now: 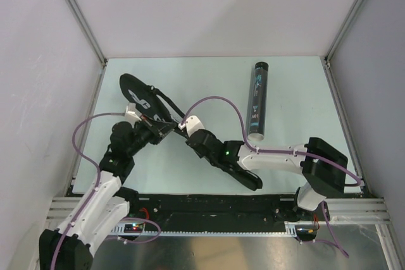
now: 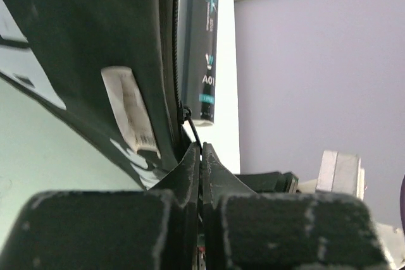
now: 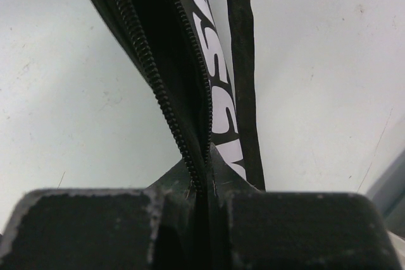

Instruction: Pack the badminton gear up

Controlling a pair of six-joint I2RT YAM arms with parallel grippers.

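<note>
Soft, floppy, likely light racket bag (image 1: 138, 96) upper left; best pinched along zipper (image 3: 169, 110). Left gripper (image 2: 201, 157) clamped on zipper pull tab, right gripper (image 3: 204, 178) clamped on zipper seam.

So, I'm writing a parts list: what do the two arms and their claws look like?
The left arm and right arm have white links with black joints, and a purple cable loops along each. A green light glows on the right one. The left claw and right claw are black, with scuffed wedge-shaped fingers.

a lab enclosure: blank wall panels (image 1: 215, 11), aluminium rails (image 1: 77, 14).
</note>
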